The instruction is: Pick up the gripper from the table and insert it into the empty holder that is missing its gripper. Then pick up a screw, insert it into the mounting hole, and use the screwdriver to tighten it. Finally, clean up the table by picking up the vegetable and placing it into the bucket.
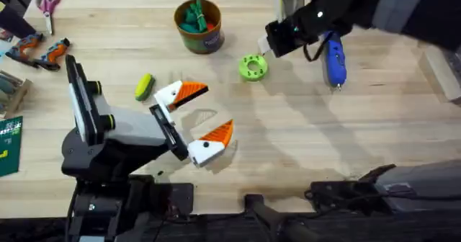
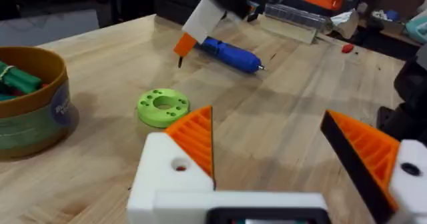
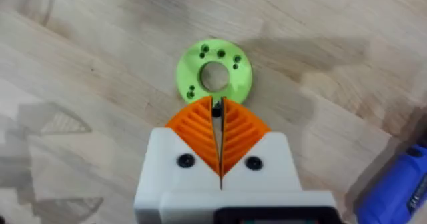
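My left gripper (image 1: 202, 114) (image 2: 267, 117) lies open low over the table's middle. Each of its white holders (image 1: 168, 93) (image 2: 163, 167) carries an orange gripper wedge (image 1: 191, 91) (image 2: 195, 137). The right gripper (image 1: 269, 47) (image 3: 217, 111) (image 2: 185, 45) hangs just above the lime-green ring (image 1: 253, 67) (image 3: 213, 76) (image 2: 162, 107), shut on a small dark screw (image 3: 216, 107) (image 2: 180, 61) that points down. The blue screwdriver (image 1: 334, 58) (image 2: 230, 54) lies to the ring's right. The yellow-and-green vegetable (image 1: 145, 86) lies left of my left gripper. At the back stands the bucket (image 1: 198, 24) (image 2: 30, 107).
Scissors (image 1: 48, 3) and orange-handled tools (image 1: 36, 51) lie at the far left, with a green card (image 1: 9, 145) near the left edge. A clear plastic box (image 2: 287, 21) sits beyond the screwdriver. Bare wood stretches across the right half of the table.
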### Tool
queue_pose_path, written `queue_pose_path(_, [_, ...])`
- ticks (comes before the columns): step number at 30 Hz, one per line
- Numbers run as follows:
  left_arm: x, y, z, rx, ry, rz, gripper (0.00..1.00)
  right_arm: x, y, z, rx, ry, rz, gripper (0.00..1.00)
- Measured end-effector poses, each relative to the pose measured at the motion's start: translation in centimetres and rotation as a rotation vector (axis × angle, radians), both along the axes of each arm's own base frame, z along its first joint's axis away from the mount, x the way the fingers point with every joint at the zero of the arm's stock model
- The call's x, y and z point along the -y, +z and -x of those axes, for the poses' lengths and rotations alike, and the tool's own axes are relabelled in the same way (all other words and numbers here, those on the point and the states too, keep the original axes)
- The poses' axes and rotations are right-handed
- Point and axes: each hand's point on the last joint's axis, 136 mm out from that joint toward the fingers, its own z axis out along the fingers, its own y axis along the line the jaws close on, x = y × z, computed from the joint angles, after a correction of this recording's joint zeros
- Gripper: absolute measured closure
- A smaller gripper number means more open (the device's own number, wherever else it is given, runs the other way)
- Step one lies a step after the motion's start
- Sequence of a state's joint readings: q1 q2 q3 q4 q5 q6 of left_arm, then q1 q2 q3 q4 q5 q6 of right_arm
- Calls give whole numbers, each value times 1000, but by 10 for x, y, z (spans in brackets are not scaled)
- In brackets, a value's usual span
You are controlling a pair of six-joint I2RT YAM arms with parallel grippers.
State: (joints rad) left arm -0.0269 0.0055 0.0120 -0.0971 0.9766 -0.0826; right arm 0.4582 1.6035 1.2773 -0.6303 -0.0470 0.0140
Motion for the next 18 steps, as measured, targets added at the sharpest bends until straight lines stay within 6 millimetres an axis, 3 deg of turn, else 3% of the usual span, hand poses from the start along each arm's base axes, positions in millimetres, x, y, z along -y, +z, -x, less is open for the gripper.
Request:
queue_pose_path(4, [0,0,0,0,0,0,15,-10,32,13,-5,68,-4,995])
queue_pose_path(11, [0,0,0,0,0,0,15,-49,95,45,43,273,-23,995])
queue_pose_path(18, [0,0,0,0,0,0,15,-98,119,80,120,496,-36,995])
